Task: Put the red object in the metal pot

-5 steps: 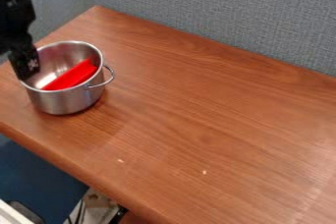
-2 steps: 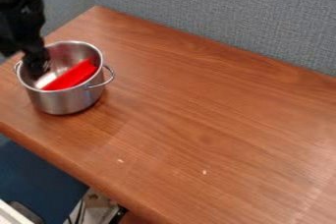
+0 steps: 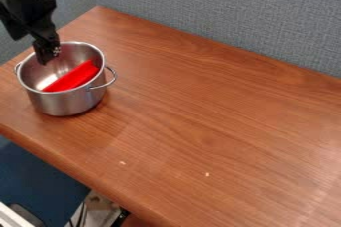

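Note:
The metal pot (image 3: pixel 63 95) stands near the table's left end, shiny, with a small handle on its right side. The red object (image 3: pixel 74 76) lies slanted inside it, resting against the inner wall. My black gripper (image 3: pixel 47 47) hangs at the top left, just above the pot's far rim. Its fingers look together and hold nothing; the red object is apart from them.
The wooden table (image 3: pixel 213 121) runs off to the right and toward the front. A blue-grey wall (image 3: pixel 240 12) stands behind it. The table's front-left edge drops to a dark floor.
My gripper has lifted out of the pot and moved up and to the right, toward the far rim. The red object stays in the pot.

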Robot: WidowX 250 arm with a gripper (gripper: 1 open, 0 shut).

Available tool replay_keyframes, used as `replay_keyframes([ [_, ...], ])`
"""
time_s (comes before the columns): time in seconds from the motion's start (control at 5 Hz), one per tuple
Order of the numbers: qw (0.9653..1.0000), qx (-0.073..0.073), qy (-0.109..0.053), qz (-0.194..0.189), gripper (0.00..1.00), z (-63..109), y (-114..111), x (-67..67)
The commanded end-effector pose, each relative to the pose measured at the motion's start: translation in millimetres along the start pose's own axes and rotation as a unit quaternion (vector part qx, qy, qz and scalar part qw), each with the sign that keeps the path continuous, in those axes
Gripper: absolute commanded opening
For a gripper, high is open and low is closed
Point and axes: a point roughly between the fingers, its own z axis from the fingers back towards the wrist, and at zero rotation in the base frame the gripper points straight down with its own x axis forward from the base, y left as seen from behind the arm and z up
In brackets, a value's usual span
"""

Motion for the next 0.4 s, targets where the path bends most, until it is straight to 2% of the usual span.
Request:
replay_keyframes([
  [0.0,0.9994,0.032,-0.008,-0.010,1.00,-5.7,15.4,18.2],
  [0.2,0.9989,0.037,-0.021,0.019,1.00,-5.9,17.0,27.6],
])
